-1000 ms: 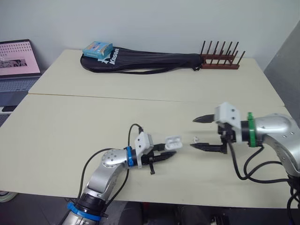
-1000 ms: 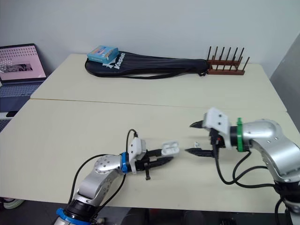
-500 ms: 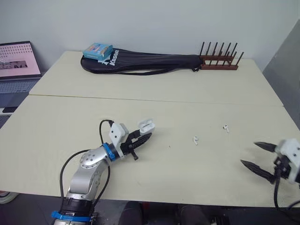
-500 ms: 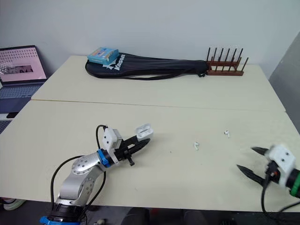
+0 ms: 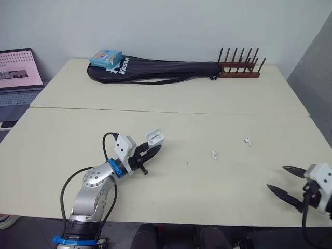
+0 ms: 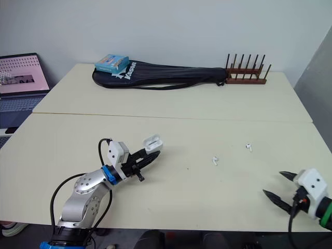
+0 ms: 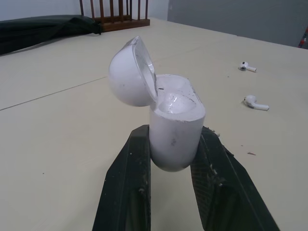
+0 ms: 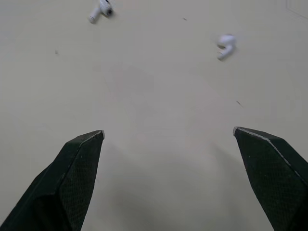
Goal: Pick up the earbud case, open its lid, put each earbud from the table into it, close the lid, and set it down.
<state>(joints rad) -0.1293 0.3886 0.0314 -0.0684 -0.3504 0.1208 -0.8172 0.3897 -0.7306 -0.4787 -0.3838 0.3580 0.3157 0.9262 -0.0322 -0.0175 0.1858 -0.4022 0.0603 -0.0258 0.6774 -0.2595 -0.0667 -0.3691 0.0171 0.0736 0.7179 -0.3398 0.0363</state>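
From the left eye view, the left jaws pinch the white earbud case (image 5: 154, 137) left of the middle of the tabletop (image 5: 181, 116), and its lid (image 5: 152, 135) is flipped open. To its right a nearer earbud (image 5: 213, 154) and a farther earbud (image 5: 247, 140) lie apart on the bare surface. The right jaws are spread wide at the front right edge, holding nothing. At the back lies a black racket bag (image 5: 161, 70) lettered "Kason", with a blue box (image 5: 106, 57) on its left end, a wooden rack (image 5: 238, 65) at its right end and a laptop (image 5: 18, 72) off to the far left. In the left wrist view, the two black fingers clamp the case's lower body, and no writing shows on it. In the right wrist view, both earbuds lie well beyond the spread fingertips.
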